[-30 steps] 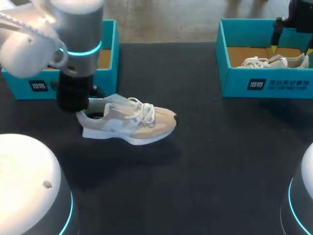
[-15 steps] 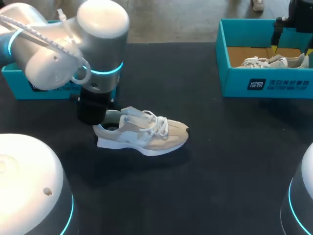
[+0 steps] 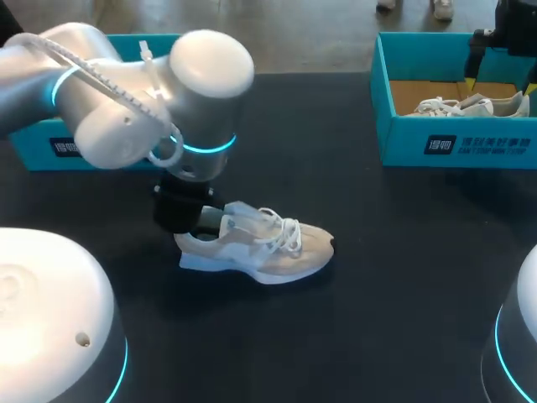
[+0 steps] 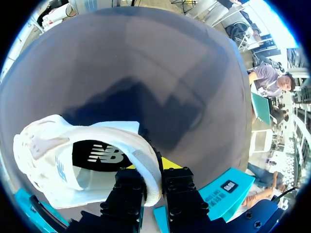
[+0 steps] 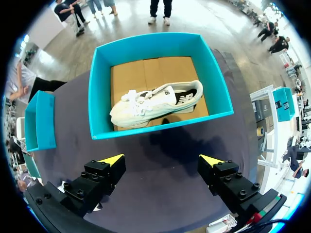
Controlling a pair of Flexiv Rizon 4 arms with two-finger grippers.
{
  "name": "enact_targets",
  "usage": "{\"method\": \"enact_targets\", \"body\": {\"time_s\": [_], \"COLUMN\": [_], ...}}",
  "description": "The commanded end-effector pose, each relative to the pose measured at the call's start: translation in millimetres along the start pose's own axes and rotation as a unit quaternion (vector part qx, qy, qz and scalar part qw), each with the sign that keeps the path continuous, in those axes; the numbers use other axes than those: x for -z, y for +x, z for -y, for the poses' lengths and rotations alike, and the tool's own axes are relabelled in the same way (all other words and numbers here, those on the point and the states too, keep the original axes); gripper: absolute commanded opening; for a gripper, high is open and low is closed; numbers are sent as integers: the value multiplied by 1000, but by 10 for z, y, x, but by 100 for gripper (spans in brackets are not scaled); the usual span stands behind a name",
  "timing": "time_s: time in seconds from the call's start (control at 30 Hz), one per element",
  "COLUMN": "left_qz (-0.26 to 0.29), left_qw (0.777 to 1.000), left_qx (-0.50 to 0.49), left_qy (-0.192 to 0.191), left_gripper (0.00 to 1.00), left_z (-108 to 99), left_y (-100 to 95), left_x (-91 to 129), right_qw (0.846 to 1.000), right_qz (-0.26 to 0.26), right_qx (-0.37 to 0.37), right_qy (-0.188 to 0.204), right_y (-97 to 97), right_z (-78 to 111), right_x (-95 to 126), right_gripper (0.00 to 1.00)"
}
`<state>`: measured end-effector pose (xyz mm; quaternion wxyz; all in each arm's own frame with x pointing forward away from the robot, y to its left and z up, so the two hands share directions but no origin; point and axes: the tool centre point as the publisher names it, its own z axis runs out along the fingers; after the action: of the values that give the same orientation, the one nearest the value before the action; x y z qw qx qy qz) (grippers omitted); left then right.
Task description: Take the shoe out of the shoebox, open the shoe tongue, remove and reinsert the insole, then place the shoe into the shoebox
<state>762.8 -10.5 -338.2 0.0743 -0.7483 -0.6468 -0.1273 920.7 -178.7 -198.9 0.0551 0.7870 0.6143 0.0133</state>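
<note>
Pinching shoe (image 3: 277, 252) by heel rim alone in left gripper (image 4: 154, 174); could slip or twist from narrow hold. Right gripper (image 5: 162, 160): spread, empty.

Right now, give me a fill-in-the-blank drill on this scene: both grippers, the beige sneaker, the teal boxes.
1. The left gripper is shut on the ___ end of the beige-and-white lace-up sneaker.
2. The right gripper holds nothing; its fingers stand ___.
3. A second white sneaker lies inside the teal cardboard shoebox on the robot's ___ side.

Missing words: heel; open; right
</note>
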Motion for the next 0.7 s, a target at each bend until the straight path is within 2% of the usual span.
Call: {"method": "enact_targets", "body": {"time_s": [0.03,0.17,0.7], "left_qz": [-5,-9,1], "left_qw": [1000,1000,1000], "left_qx": [2,4,27], "left_qy": [3,1,-9], "left_gripper": [0,0,0], "left_z": [23,85,88], "left_y": [-84,-114,-215], "left_x": [-81,-134,-259], "right_qw": [1000,1000,1000], "right_qz": [0,0,0], "right_qx": [0,0,0], "right_qy": [0,0,0], "right_y": [0,0,0], "right_z": [4,4,4], "right_x": [0,0,0], "right_gripper": [100,100,100]}}
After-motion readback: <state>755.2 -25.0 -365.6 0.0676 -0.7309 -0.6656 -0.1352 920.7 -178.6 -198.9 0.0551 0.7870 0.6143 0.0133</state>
